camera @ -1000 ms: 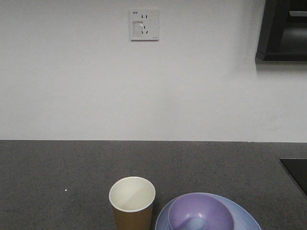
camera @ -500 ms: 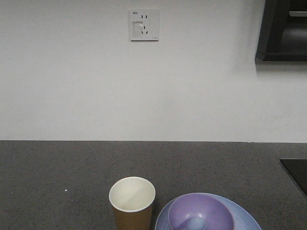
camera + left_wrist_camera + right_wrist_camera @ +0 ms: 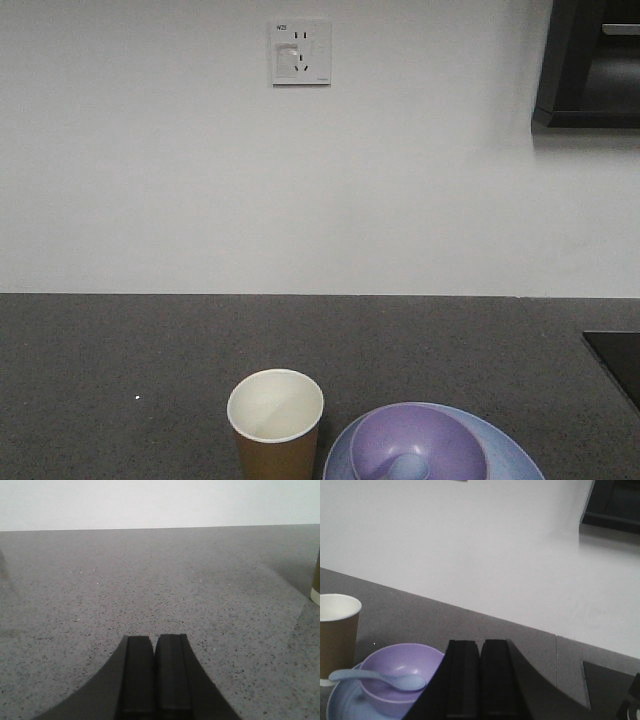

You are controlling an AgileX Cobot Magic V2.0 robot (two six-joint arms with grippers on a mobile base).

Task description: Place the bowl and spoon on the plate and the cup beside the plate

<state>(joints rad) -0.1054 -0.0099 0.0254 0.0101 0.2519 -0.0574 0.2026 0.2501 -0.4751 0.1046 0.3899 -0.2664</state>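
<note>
The lavender bowl (image 3: 420, 445) sits on the pale blue plate (image 3: 510, 452) at the front edge of the dark counter. The pale blue spoon (image 3: 380, 678) lies in the bowl (image 3: 400, 672), scoop inside and handle over the left rim above the plate (image 3: 342, 705). The brown paper cup (image 3: 275, 425) stands upright just left of the plate; it also shows in the right wrist view, cup (image 3: 337, 635). My right gripper (image 3: 480, 642) is shut and empty, to the right of the bowl. My left gripper (image 3: 154, 637) is shut over bare counter, with the cup's edge (image 3: 316, 580) far right.
A white wall with a socket (image 3: 300, 52) rises behind the grey speckled counter (image 3: 150, 340). A dark cabinet (image 3: 590, 65) hangs at the upper right. A black inset panel (image 3: 618, 360) lies at the counter's right edge.
</note>
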